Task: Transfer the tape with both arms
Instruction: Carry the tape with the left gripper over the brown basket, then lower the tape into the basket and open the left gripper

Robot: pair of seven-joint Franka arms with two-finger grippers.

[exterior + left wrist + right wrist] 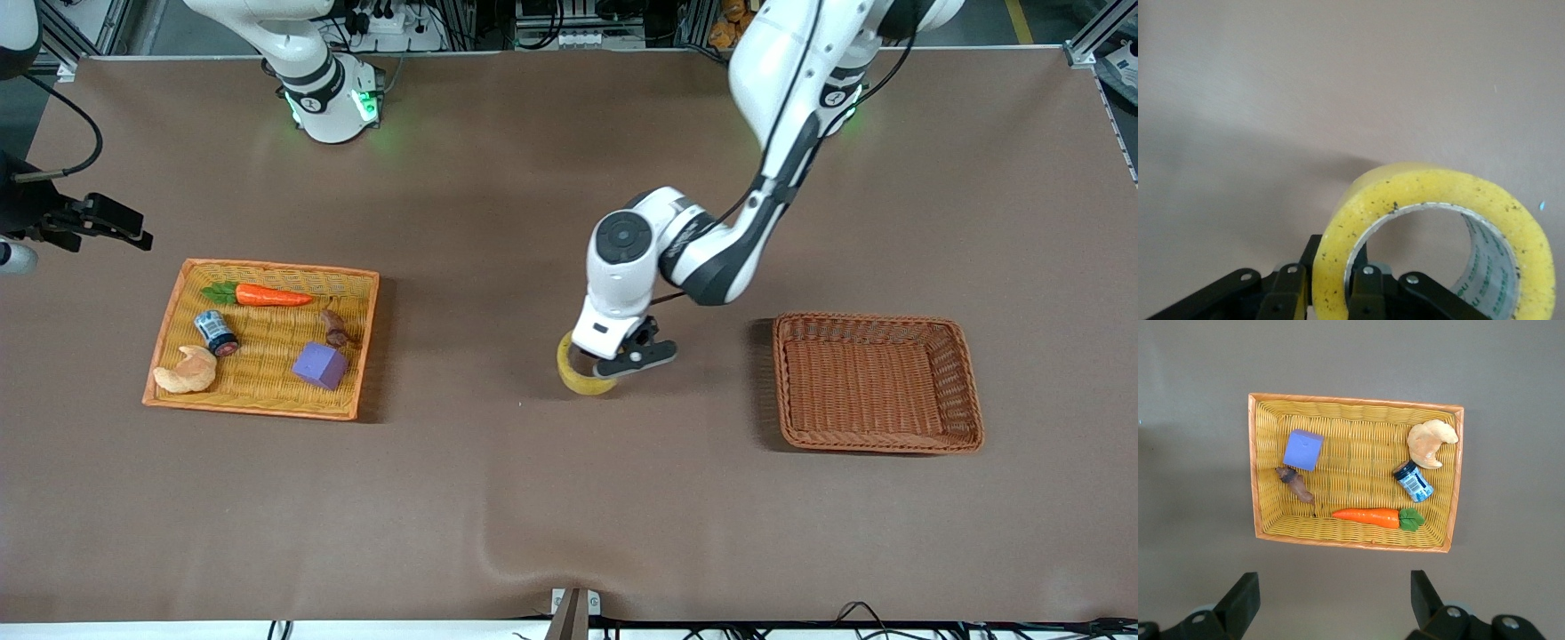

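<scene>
Tape (580,373): yellow translucent roll with a pale core, at mid-table, between the two baskets, held up in the air by the left claw.

Going from the right arm's end across (clock directions read on the front view):

- Right claw (102,220): at the view's 9 o'clock edge, up in the air just off the yellow tray's 10 o'clock corner. Right wrist view shows its two fingers (1241,603) spread wide with nothing between them. This arm waits.
- Yellow tray (267,404): holds a carrot (271,295) at 12 o'clock, a small can (215,332), a croissant (187,370) at 7 o'clock, a purple cube (320,364) and a small brown piece (335,327). No tape in it.
- Left claw (622,360): at the tape, from the roll's 3 o'clock side. Left wrist view shows the fingers (1368,293) pinched on the roll's wall, one finger inside the core and one outside. Firm grip on the tape.
- Brown basket (876,440): at 3 o'clock from the tape, well apart from it, nothing in it.

Step in hand, as I judge it: the second half of the transfer. The left arm has the roll at the mid-table exchange spot; delivery is not yet done.

Next move calls for: carry the roll toward 3 o'clock over the brown basket's rim, lower, then release. The wall pinch is narrow, so the roll may swing; a slow carry seems wise.
</scene>
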